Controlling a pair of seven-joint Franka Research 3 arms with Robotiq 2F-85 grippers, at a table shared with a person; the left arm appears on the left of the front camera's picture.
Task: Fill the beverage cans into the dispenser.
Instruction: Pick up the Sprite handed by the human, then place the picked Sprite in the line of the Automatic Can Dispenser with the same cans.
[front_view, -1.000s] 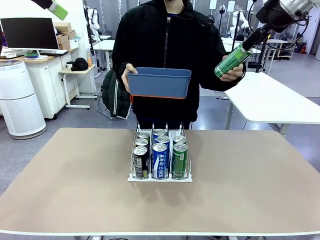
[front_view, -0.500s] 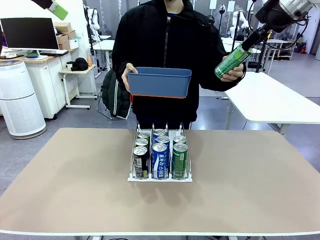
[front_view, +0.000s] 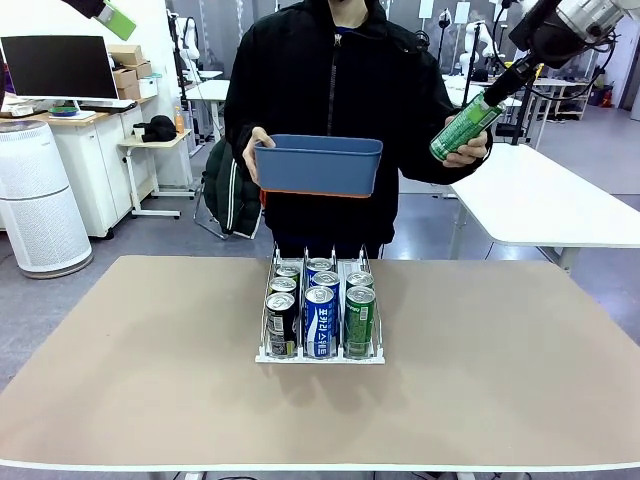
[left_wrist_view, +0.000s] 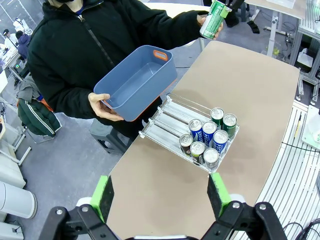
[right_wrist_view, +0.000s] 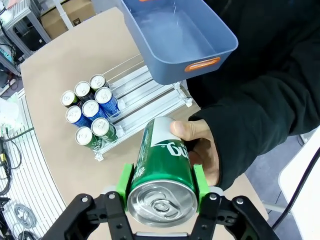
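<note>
Across the broad tan tabletop (front_view: 150, 380) stands a person in a black hooded jacket (front_view: 340, 120), with grey floor, white desks and a dark monitor behind. One of the person's hands (front_view: 256, 150) grips the end of a blue rectangular plastic tub (front_view: 318, 164), held level at chest height above the table's far edge; the wrist views look into its bare inside.

On the tabletop, near the middle, sits the small clear-walled dispenser with wire dividers and a white base (front_view: 320, 352). Its three lanes hold slim beverage cans in rows (front_view: 320, 318) — black at the robot's left, blue in the centre, green at the right — bunched at the end nearest the robot, while the far halves of the lanes lie bare.

High at the right, the right gripper (right_wrist_view: 162, 187) has its green pads clamped on a green aluminium can with white lettering (front_view: 465, 125); the person's other hand (right_wrist_view: 197, 150) also holds this can.

The left gripper (left_wrist_view: 162, 196) hangs high over the table, its jaws spread wide — nothing between them.
</note>
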